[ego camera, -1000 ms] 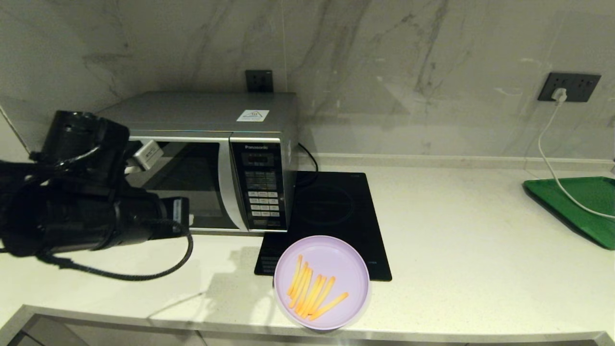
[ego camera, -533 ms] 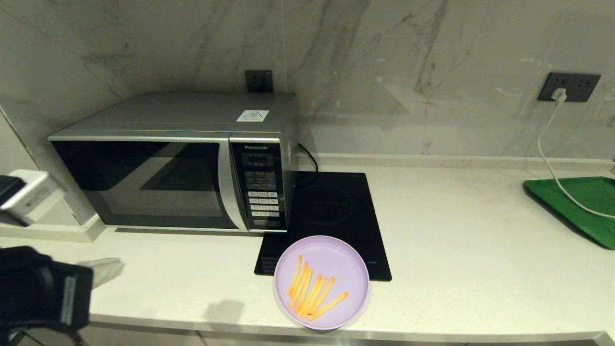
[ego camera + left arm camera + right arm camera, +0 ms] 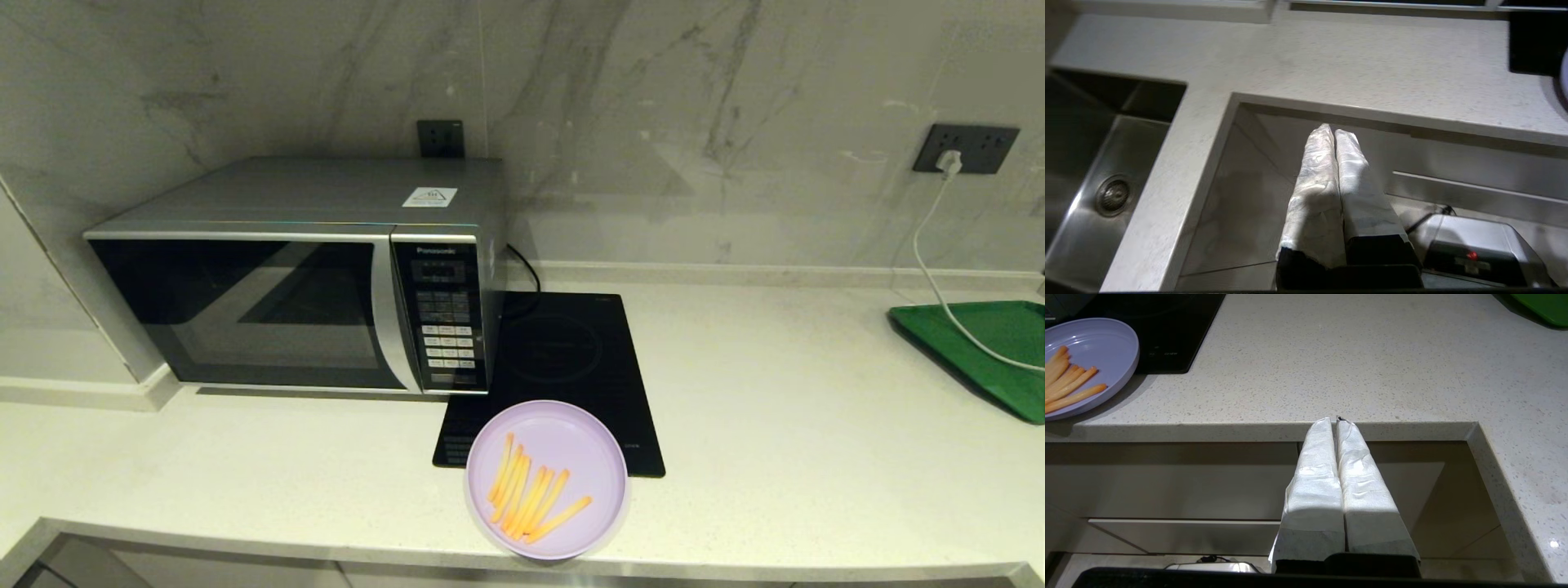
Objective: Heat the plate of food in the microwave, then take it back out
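Note:
The lilac plate of food [image 3: 545, 478] with yellow-orange fries [image 3: 531, 495] sits at the counter's front edge, partly on the black induction hob [image 3: 563, 359]; the right wrist view also holds the plate of food [image 3: 1098, 347]. The silver microwave [image 3: 310, 278] stands at the back left with its dark door closed. Neither arm shows in the head view. My left gripper [image 3: 1335, 132] hangs shut and empty above counter height, left of the plate. Shut and empty too, my right gripper [image 3: 1334, 421] sits above the level of the counter's front edge, right of the plate.
A green tray [image 3: 988, 351] lies at the far right under a white cable [image 3: 939, 269] from a wall socket. A steel sink [image 3: 1098, 183] is set into the counter at the left. The counter's front edge [image 3: 1249, 430] runs just ahead of both grippers.
My left arm has moved from in front of the microwave door, past the counter's left front and out of the head view. The plate and microwave have not moved.

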